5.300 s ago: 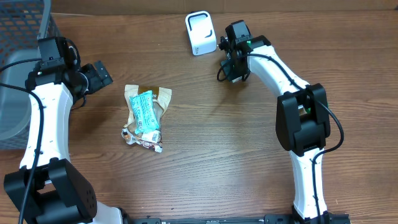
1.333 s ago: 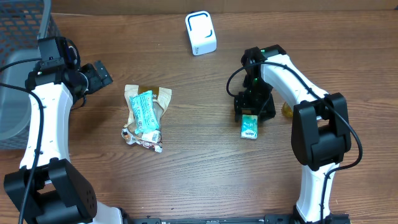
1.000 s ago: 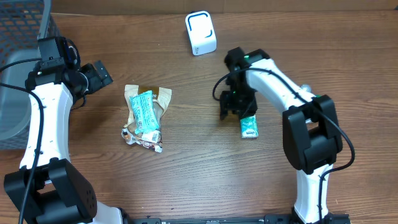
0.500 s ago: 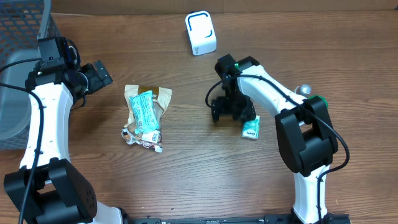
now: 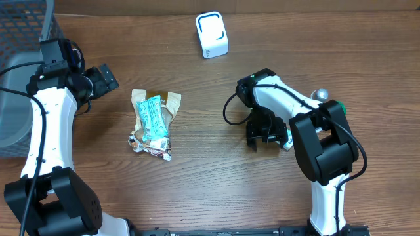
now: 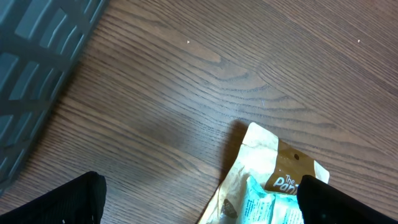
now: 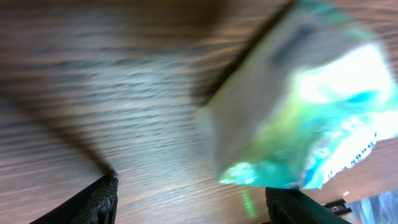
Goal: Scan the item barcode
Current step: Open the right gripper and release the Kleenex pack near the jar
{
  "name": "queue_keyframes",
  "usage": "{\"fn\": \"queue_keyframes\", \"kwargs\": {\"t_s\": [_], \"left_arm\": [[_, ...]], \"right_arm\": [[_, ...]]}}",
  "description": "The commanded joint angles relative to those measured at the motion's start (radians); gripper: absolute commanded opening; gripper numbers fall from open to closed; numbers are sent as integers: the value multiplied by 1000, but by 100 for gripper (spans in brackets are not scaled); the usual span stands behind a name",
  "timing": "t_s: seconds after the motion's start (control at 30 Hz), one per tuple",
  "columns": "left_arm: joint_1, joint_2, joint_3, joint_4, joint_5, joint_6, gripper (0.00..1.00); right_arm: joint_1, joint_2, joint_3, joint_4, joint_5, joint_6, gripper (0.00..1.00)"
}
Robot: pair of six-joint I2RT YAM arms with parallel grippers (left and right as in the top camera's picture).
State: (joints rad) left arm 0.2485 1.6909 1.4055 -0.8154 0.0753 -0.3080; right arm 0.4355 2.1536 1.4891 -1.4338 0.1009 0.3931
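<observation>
A green and white snack packet (image 7: 298, 106) lies on the wood, blurred in the right wrist view. It sits just past my right gripper (image 7: 199, 202), toward the right fingertip (image 7: 298, 205), and the jaws stand apart but are closing. From overhead my right gripper (image 5: 266, 137) covers the packet, of which only a white corner (image 5: 287, 139) shows. The white barcode scanner (image 5: 211, 34) stands at the back of the table. My left gripper (image 5: 107, 79) hovers wide open beside a pile of packets (image 5: 152, 121), seen also in the left wrist view (image 6: 273, 177).
A grey mesh basket (image 5: 23, 39) stands at the far left, its wall (image 6: 37, 56) close to my left gripper (image 6: 199, 202). A small silver round thing (image 5: 319, 94) lies beside the right arm.
My right gripper swung left off the green packet, then came back and now sits over it. The packet has slid a little to the right. The left arm has not moved.
</observation>
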Motion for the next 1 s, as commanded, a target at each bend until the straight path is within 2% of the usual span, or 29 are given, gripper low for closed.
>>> {"fn": "queue_keyframes", "kwargs": {"t_s": [0.0,0.07,0.2,0.3,0.33,0.43,0.67,0.97], "left_arm": [[-7,2,17,1,3,-6,100],[-7,2,17,1,3,-6,100],[-7,2,17,1,3,-6,100],[-7,2,17,1,3,-6,100],[-7,2,17,1,3,-6,100],[-7,2,17,1,3,-6,100],[-7,2,17,1,3,-6,100],[-7,2,17,1,3,-6,100]], "right_arm": [[-24,2,-9,26,58,51,72],[-24,2,-9,40,2,41,69],[-3,2,-9,101,-185,-77,60],[-1,2,-9,151,-203,-87,42],[-1,2,-9,200,-186,-84,32],[-6,2,-9,249,-84,-28,17],[-22,2,-9,194,62,19,15],[-97,2,-10,109,101,30,15]]}}
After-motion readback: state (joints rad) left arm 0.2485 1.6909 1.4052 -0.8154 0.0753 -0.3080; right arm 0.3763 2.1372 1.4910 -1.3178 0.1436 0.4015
